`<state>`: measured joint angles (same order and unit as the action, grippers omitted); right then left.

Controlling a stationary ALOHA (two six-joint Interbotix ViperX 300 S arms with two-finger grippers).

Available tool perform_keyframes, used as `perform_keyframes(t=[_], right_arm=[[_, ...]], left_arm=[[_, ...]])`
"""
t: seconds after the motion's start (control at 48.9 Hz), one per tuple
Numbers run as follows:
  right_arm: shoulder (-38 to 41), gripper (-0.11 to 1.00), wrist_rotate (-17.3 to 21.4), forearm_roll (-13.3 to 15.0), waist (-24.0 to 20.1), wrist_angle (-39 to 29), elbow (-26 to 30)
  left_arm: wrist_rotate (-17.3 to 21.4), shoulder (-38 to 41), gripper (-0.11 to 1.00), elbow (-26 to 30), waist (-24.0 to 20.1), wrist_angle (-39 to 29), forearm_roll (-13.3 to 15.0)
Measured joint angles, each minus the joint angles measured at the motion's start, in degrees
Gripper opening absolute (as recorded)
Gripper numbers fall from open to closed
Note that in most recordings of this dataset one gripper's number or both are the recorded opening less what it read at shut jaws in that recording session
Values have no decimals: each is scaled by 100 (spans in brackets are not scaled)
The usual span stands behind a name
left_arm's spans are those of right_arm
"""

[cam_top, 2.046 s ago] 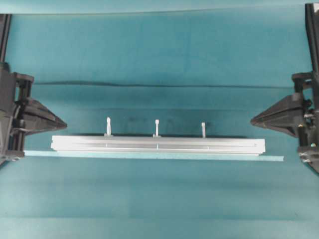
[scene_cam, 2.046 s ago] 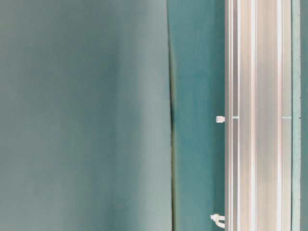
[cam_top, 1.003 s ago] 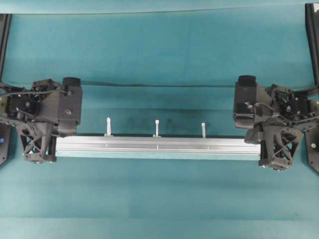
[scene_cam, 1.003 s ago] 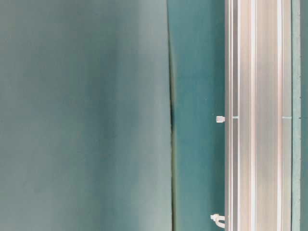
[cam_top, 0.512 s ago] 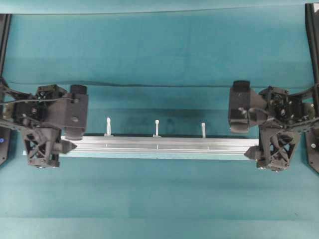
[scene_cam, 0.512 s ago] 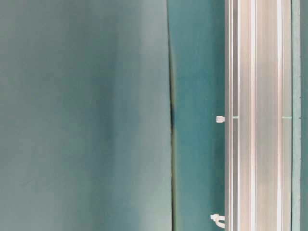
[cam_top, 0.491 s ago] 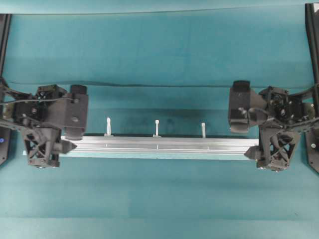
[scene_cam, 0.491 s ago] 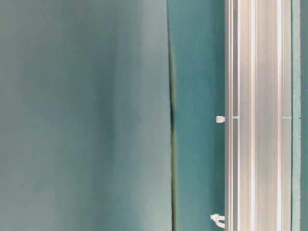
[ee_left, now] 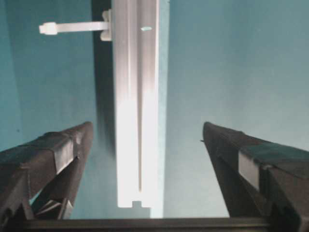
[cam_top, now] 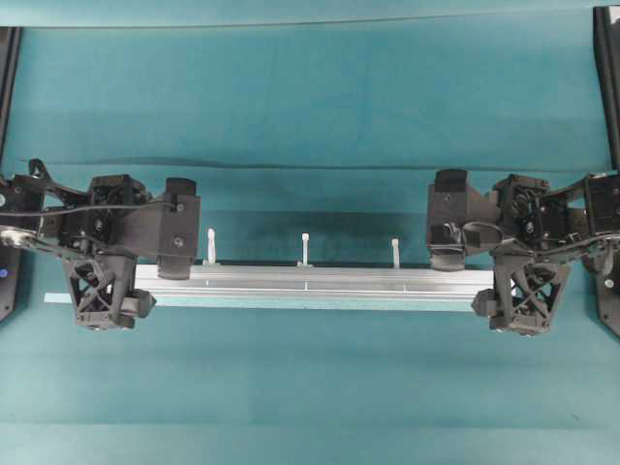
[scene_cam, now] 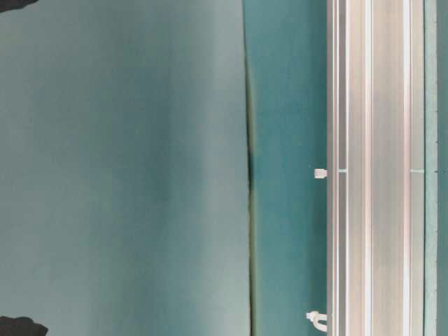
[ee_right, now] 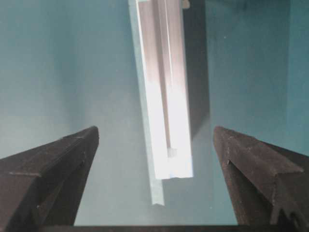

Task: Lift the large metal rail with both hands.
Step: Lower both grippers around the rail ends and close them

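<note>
The large metal rail (cam_top: 310, 282) lies flat on the teal cloth, running left to right, with three white pegs (cam_top: 305, 248) upright along its far edge. My left gripper (cam_top: 105, 276) hangs over the rail's left end and my right gripper (cam_top: 515, 276) over its right end. In the left wrist view the rail (ee_left: 136, 111) runs up between the open gripper (ee_left: 147, 126) without touching either finger. The right wrist view shows the same: the rail end (ee_right: 166, 96) sits between the wide-open gripper (ee_right: 157, 129). The table-level view shows the rail (scene_cam: 371, 168), and dark parts of the grippers at the left corners.
A thin pale-green strip (cam_top: 291, 303) lies against the rail's near edge and sticks out past its ends (ee_right: 157, 193). A fold in the cloth (cam_top: 310, 167) runs across behind the rail. Black frame posts (cam_top: 605, 77) stand at the side edges.
Both arms have come in from the sides and now sit over the rail's ends. Both grippers have gone from shut to wide open. The rail has not moved.
</note>
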<state>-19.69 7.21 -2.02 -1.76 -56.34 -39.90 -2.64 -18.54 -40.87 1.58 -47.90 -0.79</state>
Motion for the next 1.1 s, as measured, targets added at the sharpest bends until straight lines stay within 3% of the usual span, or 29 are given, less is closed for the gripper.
perform_keyframes(t=[0.757,1.105], right_arm=[[694,96,-141,193,-62,809,-290],[1002,96,-149,255,-70,1758,-606]], left_arm=[[-26,633,100,-404,-158,1107,0],[-35,940,100,-650,-149,1477,0]])
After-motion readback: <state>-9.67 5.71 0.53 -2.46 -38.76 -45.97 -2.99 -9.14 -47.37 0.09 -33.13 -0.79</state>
